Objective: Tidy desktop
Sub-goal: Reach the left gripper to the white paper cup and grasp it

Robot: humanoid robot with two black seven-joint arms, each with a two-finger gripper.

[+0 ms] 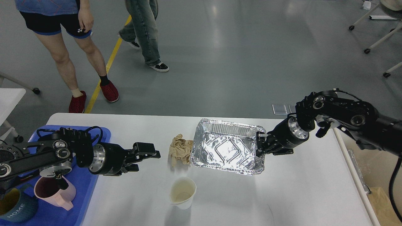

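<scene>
Head view: white table (282,194) fills the lower half of frame, its far edge running across the middle. Foil tray (226,147) sits center, slightly right, empty. Crumpled brown paper (180,150) lies touching the tray's left rim. Paper cup (183,192) stands upright below-center, well apart from the tray, w/ nothing visible inside. Blue tray (84,185) sits at lower left of the table, holding a pink mug (56,192) and a dark teal mug (17,207) marked HOME. Left gripper (150,155) comes in from left-center, jaws fully open, holding nothing, pointing toward the paper but apart from it. Right gripper (260,145) comes in from the right; jaws sit at the foil tray's right rim, seemingly closed on it. Two people's legs stand on the gray floor, upper left.
</scene>
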